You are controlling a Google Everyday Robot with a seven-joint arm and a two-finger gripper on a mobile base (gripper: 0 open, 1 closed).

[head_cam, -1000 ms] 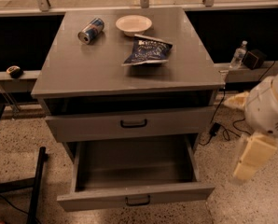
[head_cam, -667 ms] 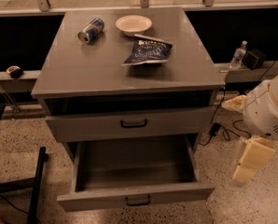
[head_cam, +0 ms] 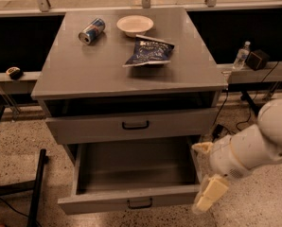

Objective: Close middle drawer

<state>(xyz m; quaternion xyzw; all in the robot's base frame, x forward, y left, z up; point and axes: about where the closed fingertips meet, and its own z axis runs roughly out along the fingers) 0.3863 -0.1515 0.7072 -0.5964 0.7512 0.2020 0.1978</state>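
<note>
Middle drawer (head_cam: 98,203) pulled far out, low front panel toward camera. Gripper (head_cam: 206,171) hangs just beside its right front corner, fingers spread, holding nothing. Best approach: come round to panel near black handle (head_cam: 140,203), push centred and straight to avoid jamming.

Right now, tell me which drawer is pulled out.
The lower drawer, its tray exposed, with the gripper at its right corner. The drawer above shows no tray.
</note>
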